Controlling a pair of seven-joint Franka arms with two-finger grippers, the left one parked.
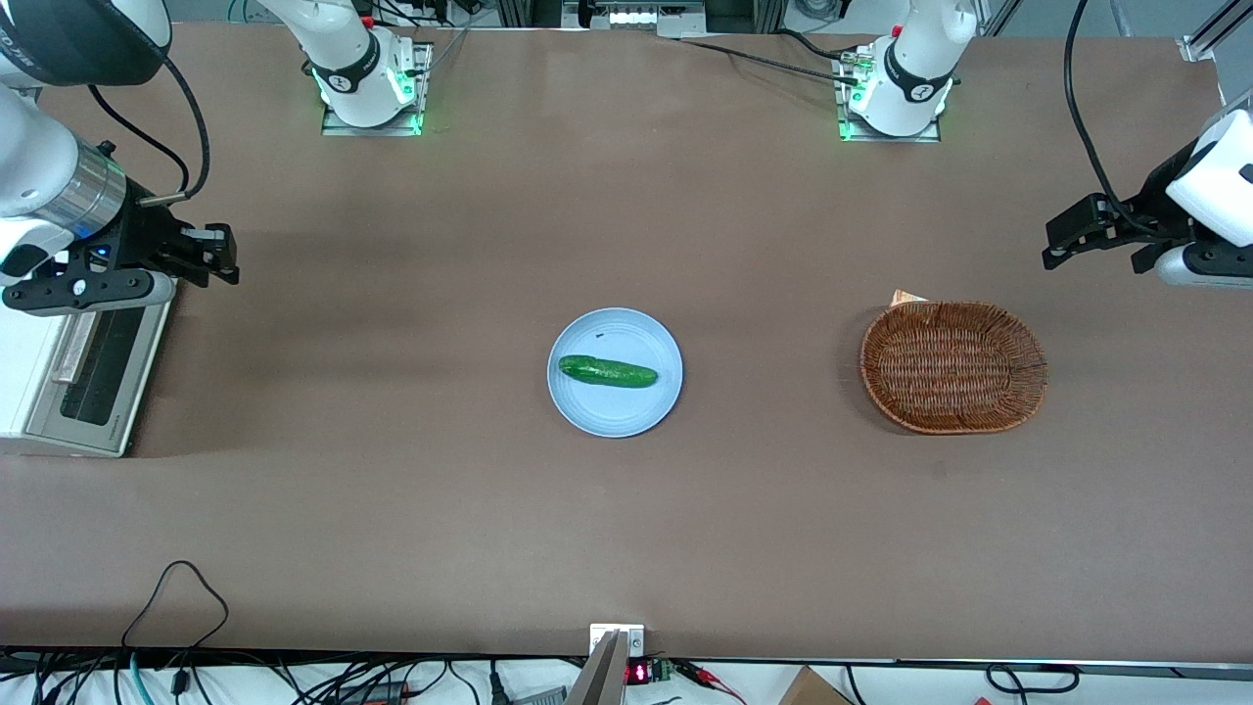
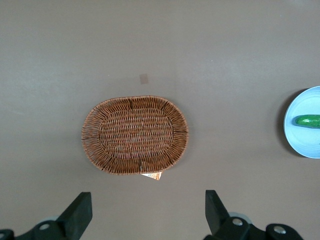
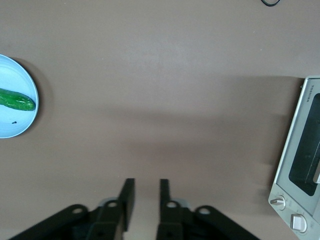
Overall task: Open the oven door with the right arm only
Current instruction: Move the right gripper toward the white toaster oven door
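The white oven (image 1: 18,367) stands at the working arm's end of the table. Its door (image 1: 137,367), a silver-grey frame round dark glass, looks shut against the oven, with the bar handle (image 1: 70,345) along one long edge. The right arm (image 1: 59,191) hangs over the oven's end farther from the front camera. My gripper (image 1: 225,257) is above the table just past the door's corner, touching nothing. Its fingers (image 3: 128,192) stand a narrow gap apart with nothing between them. The right wrist view shows the door (image 3: 296,160) and the oven's knobs (image 3: 276,201).
A blue plate (image 1: 587,411) with a green cucumber (image 1: 607,371) sits mid-table; it also shows in the right wrist view (image 3: 17,125). A woven basket (image 1: 952,366) lies toward the parked arm's end. Brown table between oven and plate.
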